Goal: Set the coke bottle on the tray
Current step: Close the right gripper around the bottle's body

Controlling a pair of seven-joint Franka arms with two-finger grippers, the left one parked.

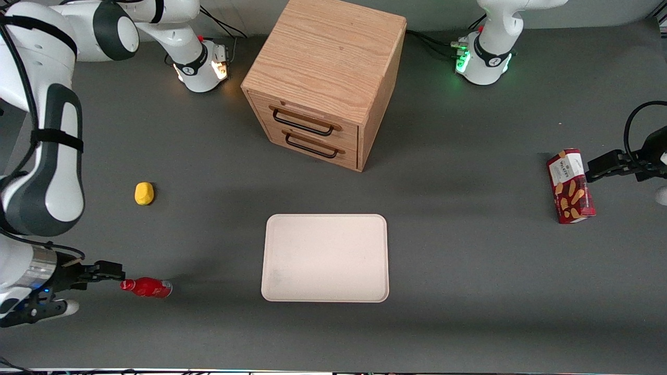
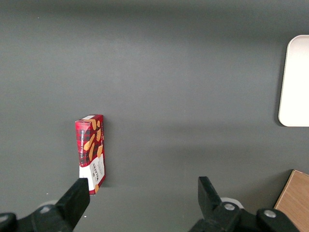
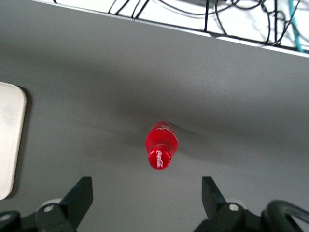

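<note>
At the working arm's end of the counter (image 1: 469, 291), hand (image 3: 147, 195) hung wide open, empty, just short of coke bottle (image 3: 161, 145); tray (image 1: 325, 258) well apart.

coke bottle (image 1: 147, 287) red | tray (image 1: 325, 258) cream-pink | tool (image 3: 147, 197) black | snack box (image 1: 570, 186) red tartan
</note>
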